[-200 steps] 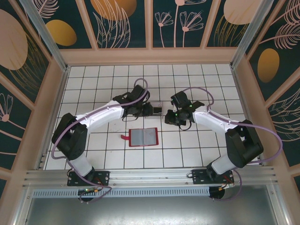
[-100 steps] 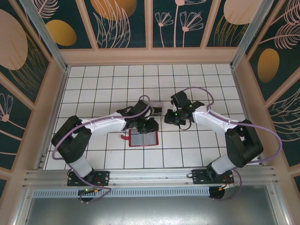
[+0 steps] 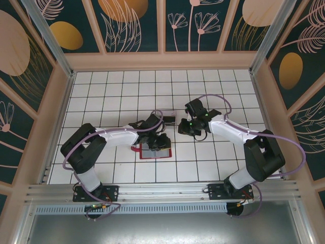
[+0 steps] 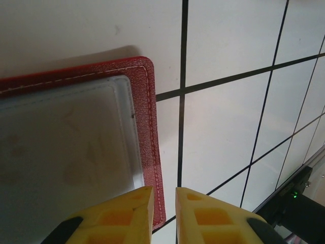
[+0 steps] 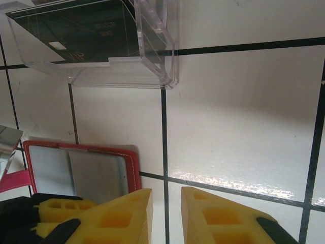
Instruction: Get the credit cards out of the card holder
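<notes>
The card holder [image 3: 152, 156] lies open on the tiles, red with a grey inner side [image 4: 61, 147] and a red tab [image 5: 12, 180]. Whether cards sit in its pockets I cannot tell. My left gripper [image 3: 162, 144] hangs low over the holder's right edge. Its yellow fingers [image 4: 129, 218] stand a narrow gap apart with nothing between them, and the red border [image 4: 150, 152] runs beneath the gap. A dark credit card [image 5: 81, 25] lies inside the clear plastic box [image 3: 167, 120]. My right gripper [image 3: 182, 128] hovers just right of the box, narrowly open [image 5: 166, 213] and holding nothing.
The clear box [image 5: 157, 51] sits just beyond the holder [image 5: 81, 168], close to both grippers. White tiled floor stretches around them, bounded by wooden walls [image 3: 162, 61]. The left gripper's yellow fingers [image 5: 56, 211] show at the bottom left of the right wrist view.
My left arm has swung from beside the clear box toward the near side and down over the card holder. The right arm has stayed still.
</notes>
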`<move>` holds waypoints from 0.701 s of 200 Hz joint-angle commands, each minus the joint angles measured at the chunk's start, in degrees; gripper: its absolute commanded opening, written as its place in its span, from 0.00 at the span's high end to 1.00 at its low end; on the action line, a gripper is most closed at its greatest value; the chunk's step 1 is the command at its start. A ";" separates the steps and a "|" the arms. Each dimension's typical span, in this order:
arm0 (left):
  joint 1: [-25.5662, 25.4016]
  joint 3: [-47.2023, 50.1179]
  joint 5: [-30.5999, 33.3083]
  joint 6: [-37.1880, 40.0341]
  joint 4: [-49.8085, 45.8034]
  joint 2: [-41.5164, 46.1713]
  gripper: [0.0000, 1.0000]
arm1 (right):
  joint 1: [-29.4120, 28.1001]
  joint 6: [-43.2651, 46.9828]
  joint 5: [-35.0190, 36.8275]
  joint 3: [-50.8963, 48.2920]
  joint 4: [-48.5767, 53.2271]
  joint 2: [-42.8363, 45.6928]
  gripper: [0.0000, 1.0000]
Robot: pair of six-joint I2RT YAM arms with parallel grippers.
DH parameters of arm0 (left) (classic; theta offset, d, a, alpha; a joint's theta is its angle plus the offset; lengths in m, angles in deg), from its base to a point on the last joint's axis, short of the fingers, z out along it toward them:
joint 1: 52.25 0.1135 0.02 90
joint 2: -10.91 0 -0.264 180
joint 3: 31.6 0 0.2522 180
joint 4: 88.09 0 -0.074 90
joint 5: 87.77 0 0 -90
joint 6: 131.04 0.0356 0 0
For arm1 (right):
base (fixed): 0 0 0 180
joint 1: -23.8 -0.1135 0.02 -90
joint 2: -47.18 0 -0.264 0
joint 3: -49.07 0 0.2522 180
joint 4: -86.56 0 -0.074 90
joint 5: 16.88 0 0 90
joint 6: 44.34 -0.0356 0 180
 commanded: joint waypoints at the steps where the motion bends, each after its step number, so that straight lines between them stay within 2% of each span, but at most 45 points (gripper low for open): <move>1: 0.06 0.86 -0.94 -1.07 0.71 -1.05 0.81 | 0.23 -0.10 0.07 -0.67 -0.22 0.40 0.77; 63: -0.01 0.73 0.62 -0.17 -1.39 -2.56 0.80 | 0.28 0.09 -0.06 -0.46 -0.14 0.02 0.77; 140: 0.01 -1.07 6.21 1.61 -9.10 -0.98 0.78 | 0.32 0.52 0.07 -0.56 -0.22 -0.16 0.77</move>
